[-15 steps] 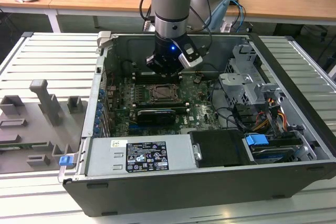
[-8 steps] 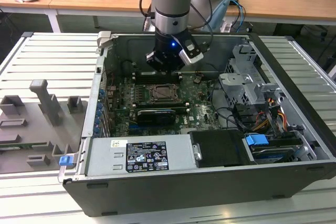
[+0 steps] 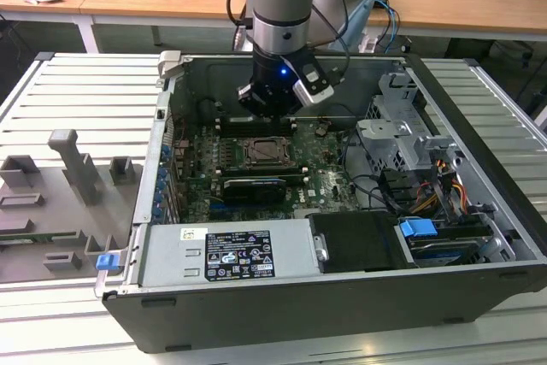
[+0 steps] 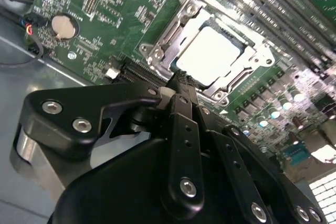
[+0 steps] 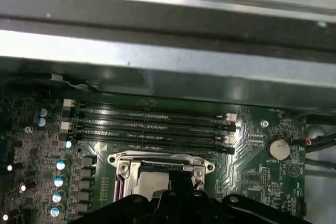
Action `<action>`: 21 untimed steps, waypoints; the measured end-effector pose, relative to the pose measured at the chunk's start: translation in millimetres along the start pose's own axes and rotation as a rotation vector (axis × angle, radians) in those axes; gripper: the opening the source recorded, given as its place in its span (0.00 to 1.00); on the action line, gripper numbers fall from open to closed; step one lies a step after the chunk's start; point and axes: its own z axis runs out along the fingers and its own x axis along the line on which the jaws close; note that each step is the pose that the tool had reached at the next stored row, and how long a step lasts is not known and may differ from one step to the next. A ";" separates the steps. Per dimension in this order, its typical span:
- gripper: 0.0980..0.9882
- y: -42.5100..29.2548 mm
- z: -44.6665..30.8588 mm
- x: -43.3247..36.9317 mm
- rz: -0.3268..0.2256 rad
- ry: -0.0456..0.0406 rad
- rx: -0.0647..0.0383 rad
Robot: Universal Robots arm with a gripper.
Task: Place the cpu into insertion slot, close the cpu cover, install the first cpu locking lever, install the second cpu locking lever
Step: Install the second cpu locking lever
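The cpu [image 4: 210, 56] lies seated in the insertion slot [image 4: 247, 66], directly ahead of the gripper [image 4: 181, 80] tip, its pale face showing through the window of the cpu cover [image 4: 157, 51], which lies flat over it. The gripper's fingers are pressed together, holding nothing, just short of the cover's edge. Beyond the slot run the long memory slots [image 5: 149, 124] on the green board [image 4: 94, 24].

One cpu [image 4: 210, 53] sitting in one insertion slot [image 4: 157, 51], one cpu cover [image 4: 257, 51] over it, four memory slots [image 5: 152, 127], one coin battery [image 5: 277, 149], one gripper [image 4: 181, 80] overhead
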 end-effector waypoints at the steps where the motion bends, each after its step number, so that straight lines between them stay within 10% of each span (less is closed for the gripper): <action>1: 0.01 -3.9 -0.4 0.3 0.000 0.0001 0.000; 9: 0.01 -15.9 -4.7 1.9 0.000 0.0000 0.000; 21: 0.01 -55.7 -10.0 5.6 0.000 0.0001 0.000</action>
